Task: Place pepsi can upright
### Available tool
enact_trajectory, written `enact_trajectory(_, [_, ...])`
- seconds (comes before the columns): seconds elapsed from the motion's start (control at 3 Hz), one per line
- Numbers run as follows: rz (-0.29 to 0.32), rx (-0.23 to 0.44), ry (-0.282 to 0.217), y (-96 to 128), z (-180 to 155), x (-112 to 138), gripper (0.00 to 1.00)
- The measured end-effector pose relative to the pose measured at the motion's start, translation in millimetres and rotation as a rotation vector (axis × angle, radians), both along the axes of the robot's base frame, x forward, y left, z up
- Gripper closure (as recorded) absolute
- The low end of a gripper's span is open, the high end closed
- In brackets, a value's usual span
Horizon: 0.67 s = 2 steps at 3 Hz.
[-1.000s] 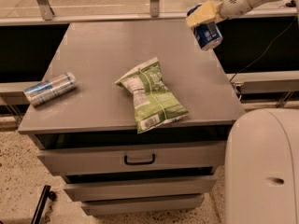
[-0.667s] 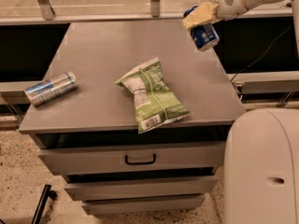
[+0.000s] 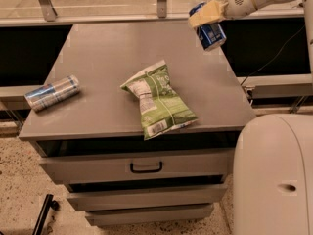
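Note:
The pepsi can (image 3: 211, 35) is dark blue with white markings. It hangs in the air over the far right part of the grey cabinet top (image 3: 112, 53), tilted a little. My gripper (image 3: 205, 16) comes in from the upper right and is shut on the can's upper part, with its tan fingers (image 3: 204, 13) across the can. The can's top shows above the fingers. The can does not touch the cabinet top.
A green chip bag (image 3: 159, 100) lies in the middle of the cabinet top. A slim silver and light-blue can (image 3: 52, 92) lies on its side at the left edge. Drawers (image 3: 142, 166) are below. My white base (image 3: 274, 175) stands at the lower right.
My gripper with the pepsi can has moved a little to the left, further over the cabinet top. The chip bag and the silver can have not moved.

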<state>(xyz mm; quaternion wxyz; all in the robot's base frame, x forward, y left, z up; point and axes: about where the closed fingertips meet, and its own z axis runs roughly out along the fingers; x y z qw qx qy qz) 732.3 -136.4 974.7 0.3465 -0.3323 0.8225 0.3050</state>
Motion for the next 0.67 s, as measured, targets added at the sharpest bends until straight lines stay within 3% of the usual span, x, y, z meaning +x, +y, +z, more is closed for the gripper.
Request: enact_trajectory(0.67, [0.211, 0.138, -0.335, 10.4, 39.0, -4.5, 1.00])
